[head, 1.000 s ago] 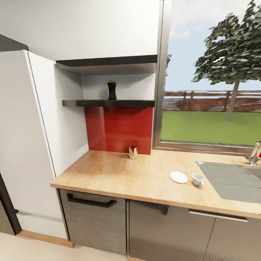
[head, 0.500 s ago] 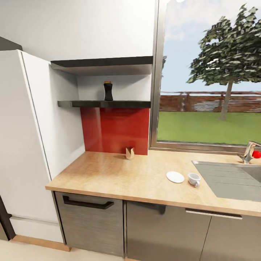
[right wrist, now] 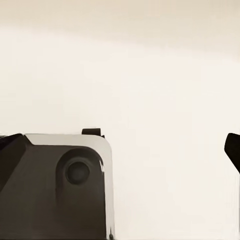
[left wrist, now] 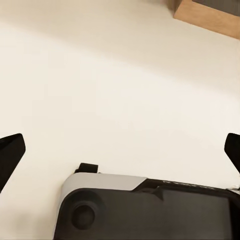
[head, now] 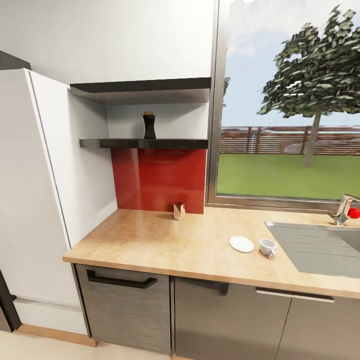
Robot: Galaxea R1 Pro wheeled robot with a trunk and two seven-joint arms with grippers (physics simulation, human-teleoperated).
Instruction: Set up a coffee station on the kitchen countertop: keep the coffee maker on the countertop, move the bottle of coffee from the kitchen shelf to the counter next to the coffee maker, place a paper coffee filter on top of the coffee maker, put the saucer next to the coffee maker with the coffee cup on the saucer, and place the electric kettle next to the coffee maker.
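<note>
The dark bottle of coffee (head: 149, 125) stands upright on the black wall shelf (head: 170, 143). Below it, a small brown paper coffee filter (head: 179, 211) sits on the wooden countertop (head: 150, 240) against the red backsplash. Further right lie a white saucer (head: 242, 244) and, beside it and apart from it, a white coffee cup (head: 267, 247). In the left wrist view my left gripper (left wrist: 120, 152) is open over pale floor, its fingertips (left wrist: 10, 155) at the frame's sides. My right gripper (right wrist: 120, 150) is open too, over the same floor.
A steel sink (head: 320, 247) with a faucet (head: 344, 210) and a red object (head: 354, 213) takes the counter's right end. A tall white cabinet (head: 35, 190) bounds the left. Grey cabinet fronts with a black handle (head: 120, 280) sit below. A window (head: 290, 150) is behind.
The camera moved during the first half second, sliding the whole scene slightly left, and has held still since. Nothing on the counter or shelf has moved.
</note>
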